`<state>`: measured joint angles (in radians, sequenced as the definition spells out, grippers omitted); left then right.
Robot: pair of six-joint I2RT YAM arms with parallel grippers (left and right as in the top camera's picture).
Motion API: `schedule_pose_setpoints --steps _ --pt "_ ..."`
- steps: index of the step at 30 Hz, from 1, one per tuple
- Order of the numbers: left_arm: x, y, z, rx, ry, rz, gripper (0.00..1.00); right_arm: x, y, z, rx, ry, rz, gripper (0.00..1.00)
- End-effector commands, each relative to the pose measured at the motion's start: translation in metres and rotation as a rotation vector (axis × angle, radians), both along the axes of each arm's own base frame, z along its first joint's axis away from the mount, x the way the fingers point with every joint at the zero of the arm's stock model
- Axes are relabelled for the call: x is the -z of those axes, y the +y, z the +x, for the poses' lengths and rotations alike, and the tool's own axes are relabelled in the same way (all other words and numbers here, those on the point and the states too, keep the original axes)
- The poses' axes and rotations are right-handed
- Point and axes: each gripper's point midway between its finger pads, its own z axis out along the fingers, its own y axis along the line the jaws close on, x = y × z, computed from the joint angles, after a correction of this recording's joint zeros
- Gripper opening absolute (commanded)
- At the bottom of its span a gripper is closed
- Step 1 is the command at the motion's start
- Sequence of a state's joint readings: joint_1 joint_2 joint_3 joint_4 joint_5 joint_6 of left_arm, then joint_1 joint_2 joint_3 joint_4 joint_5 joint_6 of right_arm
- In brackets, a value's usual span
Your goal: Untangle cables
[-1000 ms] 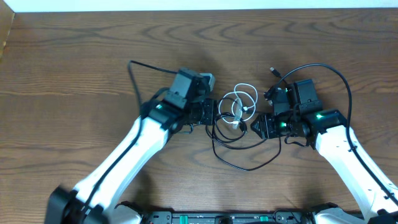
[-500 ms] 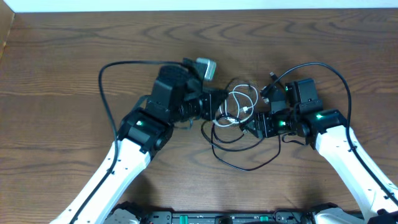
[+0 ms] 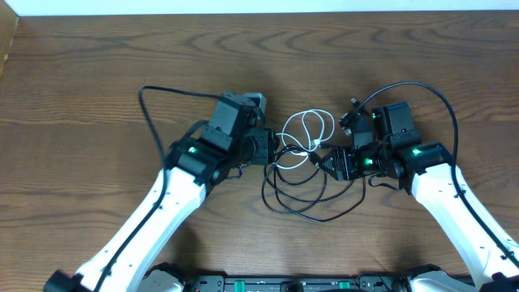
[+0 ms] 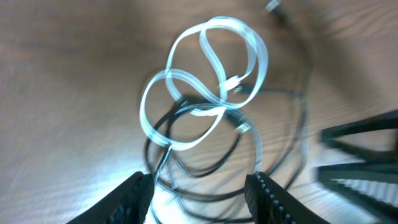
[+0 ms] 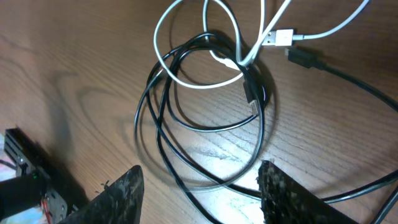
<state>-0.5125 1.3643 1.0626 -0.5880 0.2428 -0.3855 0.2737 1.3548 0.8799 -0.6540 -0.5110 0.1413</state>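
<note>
The cables lie tangled on the wooden table between my two arms. The white cable point(image 3: 310, 132) forms a few loops, crossing over the wider loops of the black cable point(image 3: 302, 197). My left gripper point(image 3: 271, 151) is open at the tangle's left edge. In the left wrist view, black cable point(image 4: 205, 169) strands run loose between my open left gripper's point(image 4: 200, 202) fingers, below the white cable point(image 4: 186, 93). My right gripper point(image 3: 326, 163) is open at the tangle's right side. In the right wrist view it point(image 5: 202, 196) hovers over the black cable point(image 5: 186, 127) and white cable point(image 5: 186, 70), holding nothing.
A thick black arm cord point(image 3: 154, 113) arcs out left of the left wrist. Another arm cord point(image 3: 442, 105) arcs over the right wrist. The table's far edge runs along the top of the overhead view. A white plug point(image 5: 277, 38) and a black plug point(image 5: 305, 60) lie close together.
The left arm swung up and left, then came back to the tangle with its wrist turned. The white loops and black loops shifted slightly left. The right arm has stayed put.
</note>
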Motion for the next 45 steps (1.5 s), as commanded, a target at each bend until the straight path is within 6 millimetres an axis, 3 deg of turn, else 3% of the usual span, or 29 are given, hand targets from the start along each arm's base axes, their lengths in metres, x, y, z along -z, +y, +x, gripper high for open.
schedule_pose_setpoints --steps 1,6,9,13,21,28,32,34,38,43,44,45 --pt "0.042 0.013 -0.005 -0.020 0.113 0.116 0.52 0.002 0.000 0.000 0.003 0.003 -0.011 0.54" --pt "0.091 0.004 -0.012 0.012 0.268 0.136 0.51 0.002 0.000 0.000 0.003 0.003 -0.011 0.54" --pt "0.113 -0.011 -0.011 0.042 0.323 0.090 0.51 0.002 0.000 0.000 0.003 0.003 -0.010 0.54" --pt "0.139 -0.013 -0.006 0.041 0.352 0.107 0.51 0.002 0.000 0.000 0.002 0.006 -0.012 0.54" --pt "0.160 -0.014 -0.005 0.040 0.379 0.120 0.46 0.002 -0.001 -0.001 0.002 0.010 -0.013 0.54" --pt "0.163 -0.032 -0.016 0.098 0.362 0.138 0.38 0.002 -0.001 -0.001 0.002 0.010 -0.012 0.54" --pt "0.165 -0.033 -0.021 0.112 0.348 0.184 0.21 0.002 -0.001 -0.001 0.003 0.012 -0.013 0.54" --pt "0.165 -0.032 -0.023 0.112 0.356 0.190 0.08 0.003 -0.001 -0.002 0.003 0.013 -0.013 0.54" --pt "0.162 -0.032 -0.021 0.111 0.347 0.184 0.08 0.003 -0.001 -0.002 0.002 0.013 -0.013 0.54" --pt "0.128 -0.029 -0.010 0.097 0.287 0.148 0.08 0.003 -0.001 -0.002 0.002 0.014 -0.013 0.54" --pt "0.098 -0.026 -0.001 0.077 0.237 0.113 0.08 0.003 -0.001 -0.002 0.002 0.013 -0.013 0.55" --pt "0.087 -0.025 0.001 0.073 0.215 0.096 0.08 0.003 -0.001 -0.002 0.002 0.013 -0.013 0.55"
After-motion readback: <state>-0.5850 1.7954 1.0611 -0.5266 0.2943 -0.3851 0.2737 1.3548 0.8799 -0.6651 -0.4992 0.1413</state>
